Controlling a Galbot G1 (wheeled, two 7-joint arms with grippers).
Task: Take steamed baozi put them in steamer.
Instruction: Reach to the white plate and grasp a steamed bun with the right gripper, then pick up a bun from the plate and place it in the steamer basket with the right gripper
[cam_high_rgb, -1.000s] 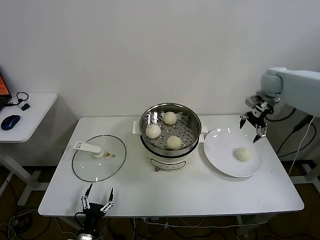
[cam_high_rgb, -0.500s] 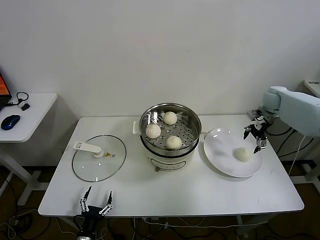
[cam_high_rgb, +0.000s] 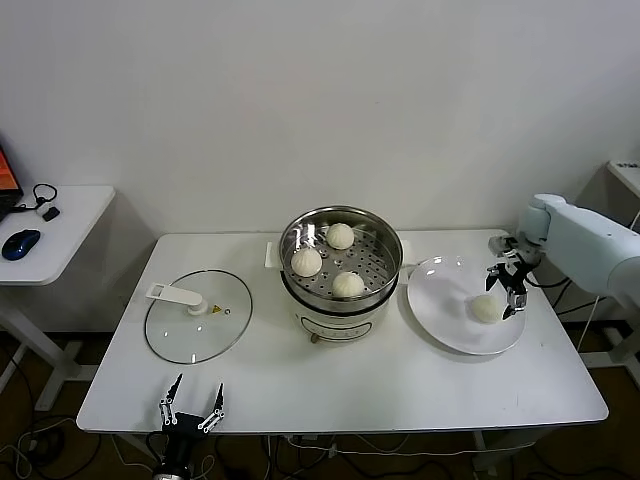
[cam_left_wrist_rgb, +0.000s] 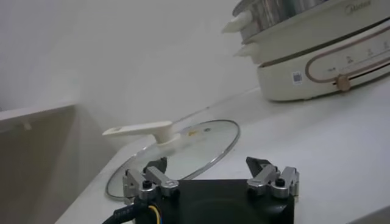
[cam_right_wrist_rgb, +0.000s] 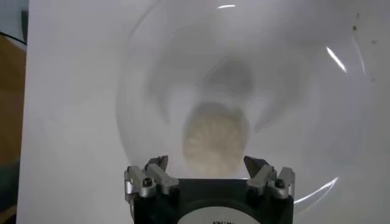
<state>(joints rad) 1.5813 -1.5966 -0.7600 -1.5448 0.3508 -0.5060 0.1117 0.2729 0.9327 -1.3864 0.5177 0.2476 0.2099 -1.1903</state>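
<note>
Three cream-white baozi (cam_high_rgb: 306, 262) (cam_high_rgb: 340, 236) (cam_high_rgb: 347, 285) lie in the shiny steel steamer (cam_high_rgb: 386, 272) on its white cooker base at the table's middle. One baozi (cam_high_rgb: 485, 308) lies on the round white plate (cam_high_rgb: 440, 310) to the right. My right gripper (cam_high_rgb: 508, 285) is open and hangs just above that baozi; in the right wrist view the pleated bun (cam_right_wrist_rgb: 214, 139) sits between the spread fingers (cam_right_wrist_rgb: 208, 167). My left gripper (cam_high_rgb: 192, 405) is open and parked at the table's front left edge, also seen in its wrist view (cam_left_wrist_rgb: 211, 171).
A flat glass lid (cam_high_rgb: 197, 315) with a white handle lies on the table left of the steamer, also in the left wrist view (cam_left_wrist_rgb: 183, 146). A side table (cam_high_rgb: 60, 215) with a mouse stands far left. The wall is close behind.
My right gripper has come down and slightly toward the front, from above the plate's far rim to just over the baozi on the plate. The left gripper stays put.
</note>
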